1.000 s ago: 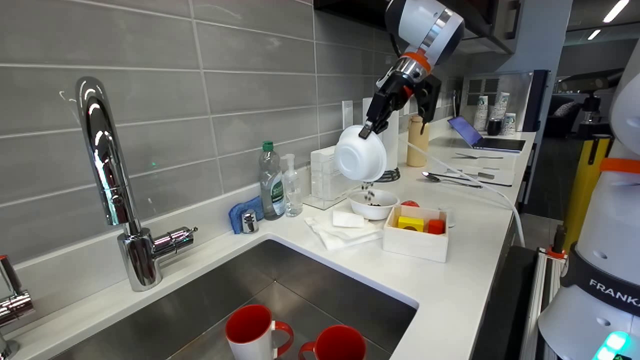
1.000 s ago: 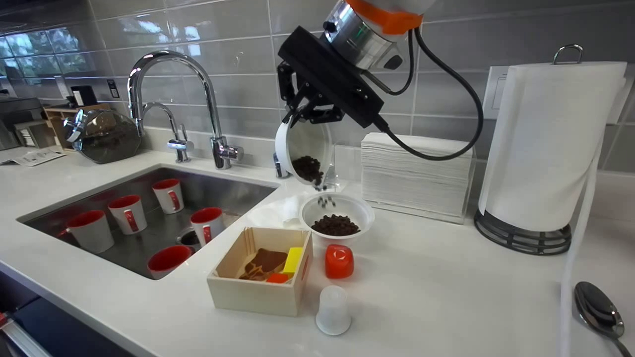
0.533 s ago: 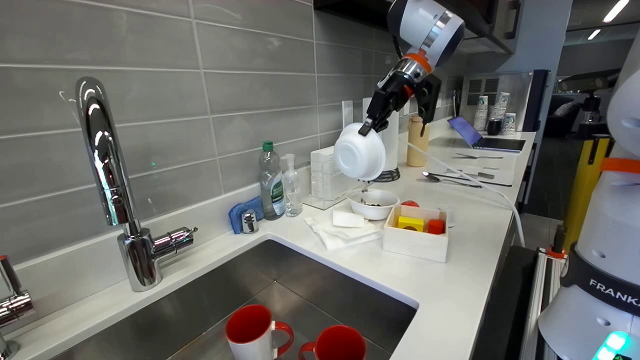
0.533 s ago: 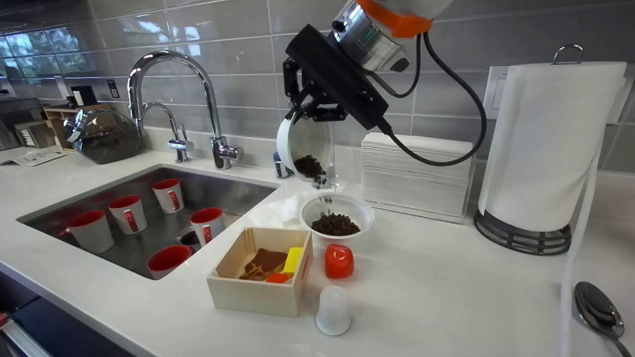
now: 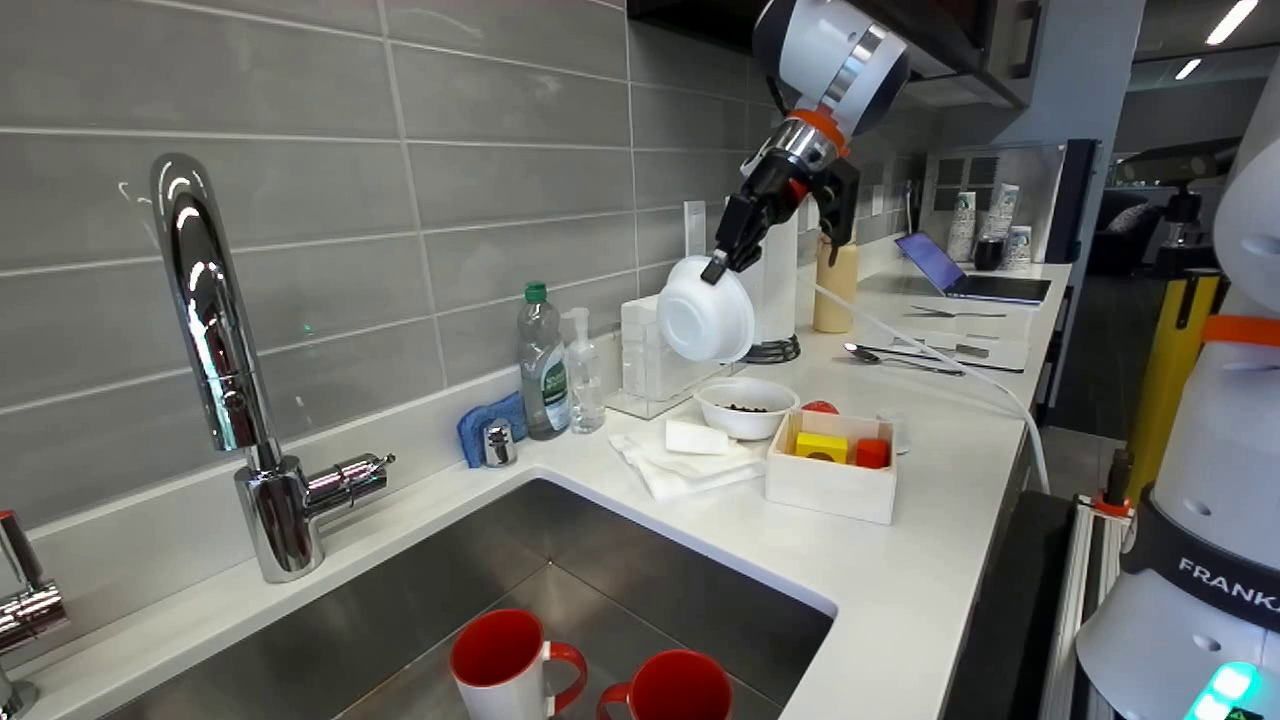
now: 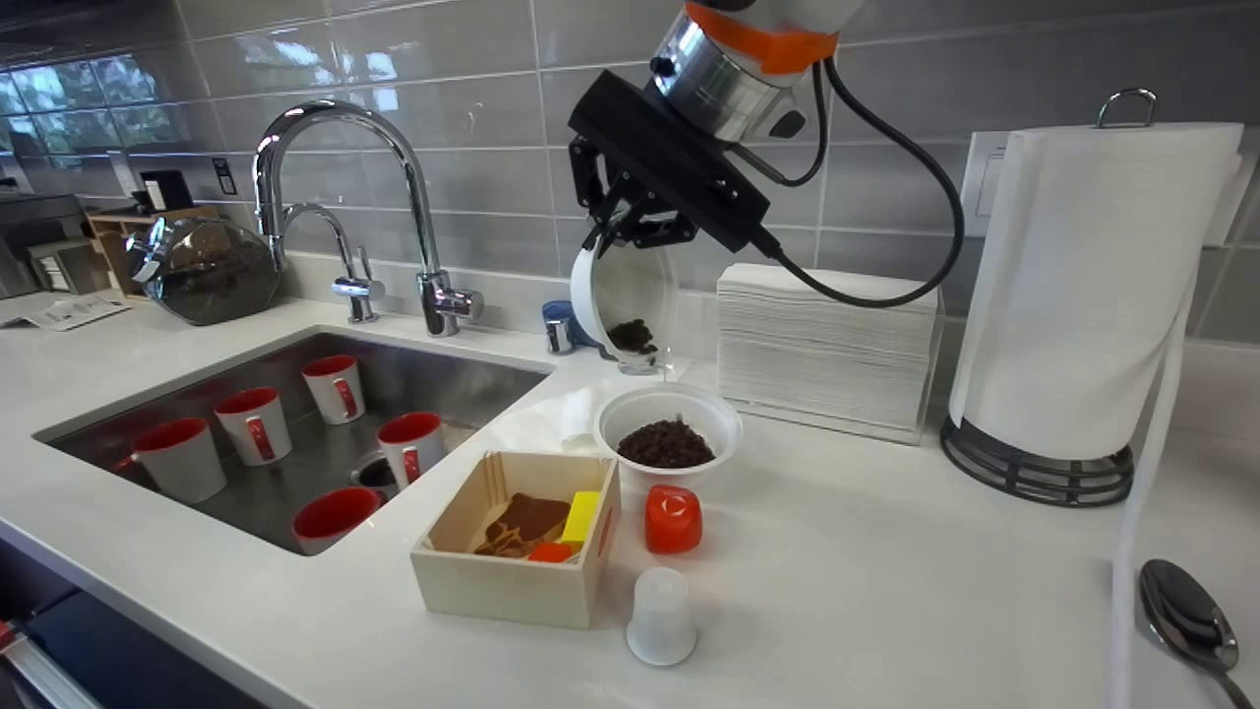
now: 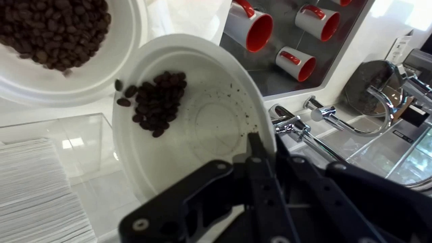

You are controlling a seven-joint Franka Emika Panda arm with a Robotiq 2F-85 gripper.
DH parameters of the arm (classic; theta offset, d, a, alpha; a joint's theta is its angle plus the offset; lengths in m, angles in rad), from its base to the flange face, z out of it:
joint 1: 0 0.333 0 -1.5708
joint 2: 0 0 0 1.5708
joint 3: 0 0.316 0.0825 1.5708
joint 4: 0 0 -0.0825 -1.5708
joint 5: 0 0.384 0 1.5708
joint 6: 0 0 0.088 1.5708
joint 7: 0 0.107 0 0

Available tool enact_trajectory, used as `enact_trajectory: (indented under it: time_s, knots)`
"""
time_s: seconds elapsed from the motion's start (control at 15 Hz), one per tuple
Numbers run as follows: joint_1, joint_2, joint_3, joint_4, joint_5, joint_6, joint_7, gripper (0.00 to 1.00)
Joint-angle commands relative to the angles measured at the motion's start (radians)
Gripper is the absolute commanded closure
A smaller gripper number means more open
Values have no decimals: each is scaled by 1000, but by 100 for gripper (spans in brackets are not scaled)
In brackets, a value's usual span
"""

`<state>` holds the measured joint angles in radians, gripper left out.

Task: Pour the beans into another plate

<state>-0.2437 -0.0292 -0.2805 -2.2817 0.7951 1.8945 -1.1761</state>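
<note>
1. Black fingers [image 7: 261, 172], round screws [image 7: 140, 224] beside them.
2. Behind them, boxy black housing [image 6: 669, 162], looping black cable [image 6: 956, 225].
3. Farther from them, silver cuff [image 6: 714, 79], orange band [image 6: 763, 44], white link [image 5: 822, 50].
4. Well apart from them, white base [image 5: 1145, 635], black band [image 5: 1205, 578] lettered FRANK.

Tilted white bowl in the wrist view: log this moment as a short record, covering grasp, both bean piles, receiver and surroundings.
Grasp: black two-finger gripper shut on the rim of a round white bowl
Pose: bowl tipped, raised clear of the receiver
Source contents: small heap of dark brown beans near the lower lip
Receiver: wide round white dish, upright on the white counter
Receiver contents: larger pile of similar beans
Surroundings: open pale wooden box, glossy red object, red-and-white mugs in a steel sink
Progress: pour unfinished
</note>
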Motion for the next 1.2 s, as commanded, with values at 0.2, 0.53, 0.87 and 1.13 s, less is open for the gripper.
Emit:
enact_trajectory:
  time_s: [0.2, 0.53, 0.87, 1.13]
  knots:
    - [33, -32, 65, -56, -98, 181, 82, 100]
    - [48, -46, 87, -59, -210, 239, 157, 100]
    - [58, -74, 96, -58, -360, 263, 239, 100]
    - [51, -91, 95, -70, -545, 327, 335, 100]
